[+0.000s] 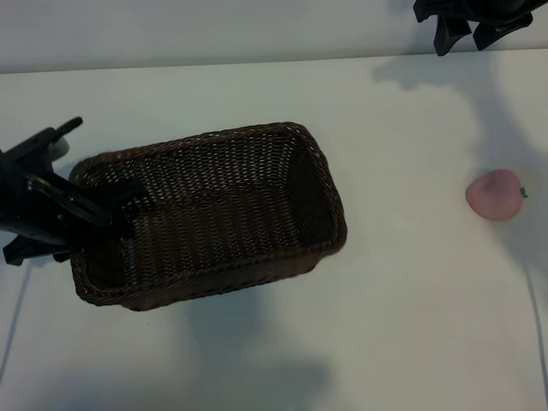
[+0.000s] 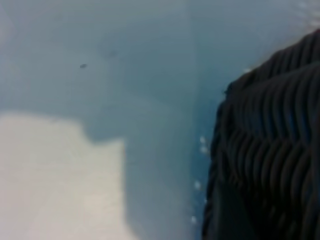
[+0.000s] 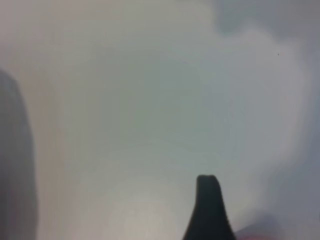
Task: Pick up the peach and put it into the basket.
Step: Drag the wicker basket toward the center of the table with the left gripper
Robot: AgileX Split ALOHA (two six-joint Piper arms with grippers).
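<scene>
Left claw [image 1: 116, 205] at basket [image 1: 257, 141] rim

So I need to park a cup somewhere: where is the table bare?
Bare table lies between the basket and the peach, and along the near edge. It is crowded at the basket's left end, where the left gripper sits.

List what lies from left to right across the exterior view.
Left tool at the basket's left end → basket → peach. The right tool hangs at the top edge, left of the peach.
</scene>
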